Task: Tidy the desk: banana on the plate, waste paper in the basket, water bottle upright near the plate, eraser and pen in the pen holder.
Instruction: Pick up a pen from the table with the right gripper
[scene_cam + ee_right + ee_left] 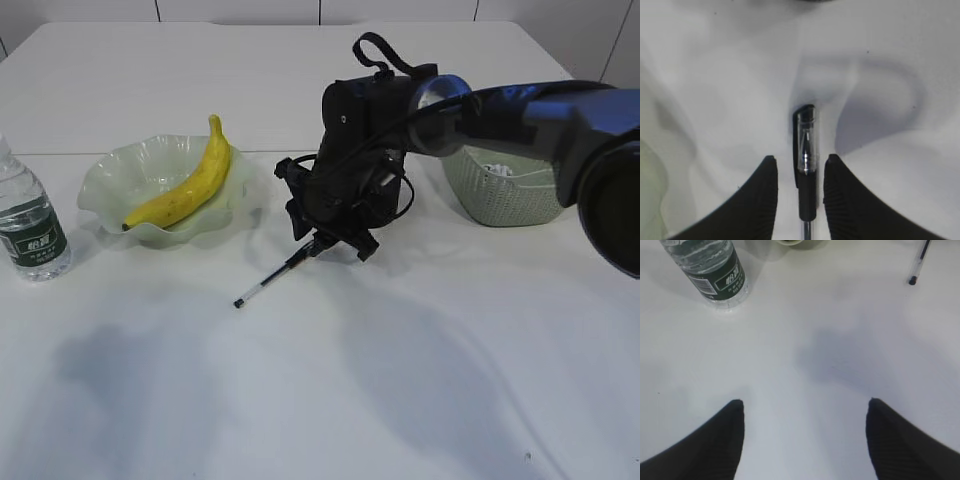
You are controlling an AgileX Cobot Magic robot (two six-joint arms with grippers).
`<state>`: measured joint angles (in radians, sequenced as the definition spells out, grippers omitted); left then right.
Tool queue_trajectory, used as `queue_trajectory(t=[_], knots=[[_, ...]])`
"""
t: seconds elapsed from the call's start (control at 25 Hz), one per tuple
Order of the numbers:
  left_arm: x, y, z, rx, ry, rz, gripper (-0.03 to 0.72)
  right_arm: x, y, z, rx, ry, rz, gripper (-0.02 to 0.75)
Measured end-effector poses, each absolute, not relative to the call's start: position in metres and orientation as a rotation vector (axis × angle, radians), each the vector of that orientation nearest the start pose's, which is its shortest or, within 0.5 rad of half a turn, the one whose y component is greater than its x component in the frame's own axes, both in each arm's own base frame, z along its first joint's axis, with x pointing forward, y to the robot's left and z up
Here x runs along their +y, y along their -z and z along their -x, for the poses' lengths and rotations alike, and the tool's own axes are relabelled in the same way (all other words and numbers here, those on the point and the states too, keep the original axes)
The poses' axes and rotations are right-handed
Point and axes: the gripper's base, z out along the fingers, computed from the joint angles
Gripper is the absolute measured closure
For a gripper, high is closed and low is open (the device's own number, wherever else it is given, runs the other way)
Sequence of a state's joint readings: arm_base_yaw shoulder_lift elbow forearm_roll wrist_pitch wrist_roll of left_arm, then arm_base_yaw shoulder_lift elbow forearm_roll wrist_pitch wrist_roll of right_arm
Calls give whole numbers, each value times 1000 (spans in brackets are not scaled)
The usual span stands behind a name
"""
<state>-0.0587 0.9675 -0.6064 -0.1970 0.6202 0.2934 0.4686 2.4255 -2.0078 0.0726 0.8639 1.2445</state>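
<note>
The right tool (799,172) is straddling the capped end of the pen (805,150), its fingers close on either side but not visibly pinching. The pen is lying on the counter (400,380) just in front of the plate (110,185) holding the banana (185,190). Judging by this, closing squarely on the barrel before lifting matters. The left tool (805,412) is hanging spread wide, empty, near the water bottle (712,270).

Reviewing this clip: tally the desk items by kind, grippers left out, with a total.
Banana: 1
Plate: 1
Bottle: 1
Pen: 1
Basket: 1
Paper in the basket: 1
Pen holder: 1
Total: 7
</note>
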Motion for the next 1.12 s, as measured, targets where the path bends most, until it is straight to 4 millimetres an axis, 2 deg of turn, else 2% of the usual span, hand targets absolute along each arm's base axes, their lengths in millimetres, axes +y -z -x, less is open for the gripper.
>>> queue_trajectory(t=[0.52,0.8,1.12], knots=[[-21,-261,-175,2435,108,-283,151,239,-122,-459,2678,-473,-1174,498],[-21,-261,-175,2436,108,-284,151,239,-121,-459,2681,-476,-1180,498],[-21,-261,-175,2437,108,-284,151,235,-121,-453,2745,-374,-1191,498]])
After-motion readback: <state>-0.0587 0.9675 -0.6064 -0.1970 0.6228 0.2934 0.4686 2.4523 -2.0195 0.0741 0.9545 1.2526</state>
